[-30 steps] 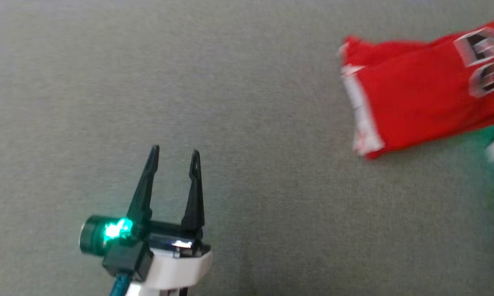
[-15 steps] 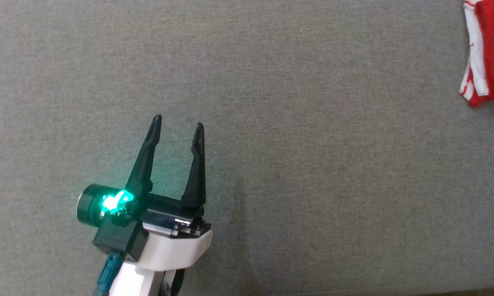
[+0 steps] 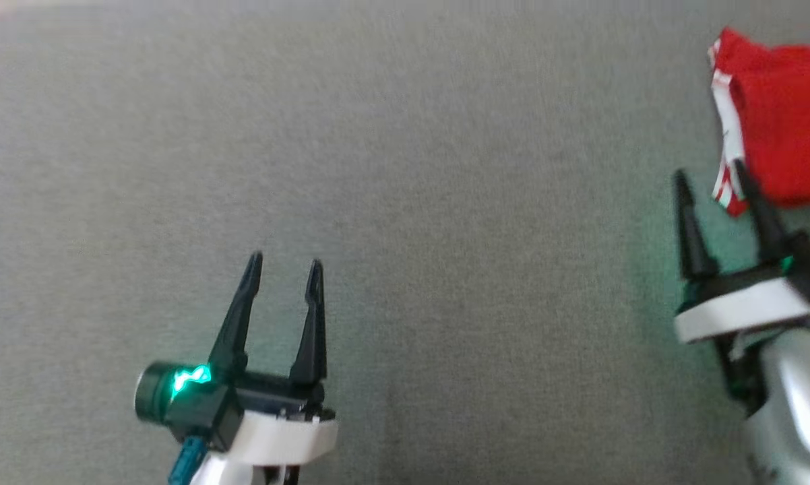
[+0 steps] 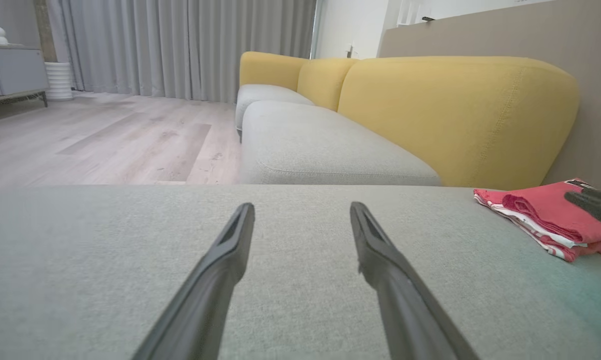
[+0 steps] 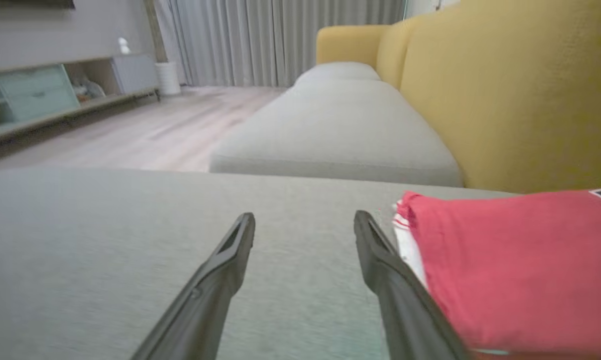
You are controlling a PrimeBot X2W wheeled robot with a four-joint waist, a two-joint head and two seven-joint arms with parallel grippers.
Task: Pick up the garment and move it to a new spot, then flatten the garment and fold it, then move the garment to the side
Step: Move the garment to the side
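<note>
At the lower left of the head view: left claw [image 3: 285, 263] hovers over the grey cushion [image 3: 445, 168], fingers spread, nothing between them. Green light lit on its wrist. Right claw [image 3: 709, 172] enters from the right edge, fingers also spread and empty, tips pointing up the frame. Garment [image 3: 782, 121], red with a white-striped edge, lies folded at the upper right, partly cut by the frame. The right claw's outer finger overlaps the garment's striped corner; contact cannot be judged. Picture is slightly blurred.

Left wrist view: both fingers stand wide apart above bare cushion. Garment sits far to the right on the same cushion, a flat folded stack, with a dark fingertip of the other claw over its near end. Behind it, yellow sofa back [image 4: 455, 115]; further off, wooden floor [image 4: 105, 145] and grey curtains [image 4: 180, 45].

Right wrist view: fingers wide, gap empty. Garment lies just beside the right-hand finger, its striped edge against that finger's outer side.
</note>
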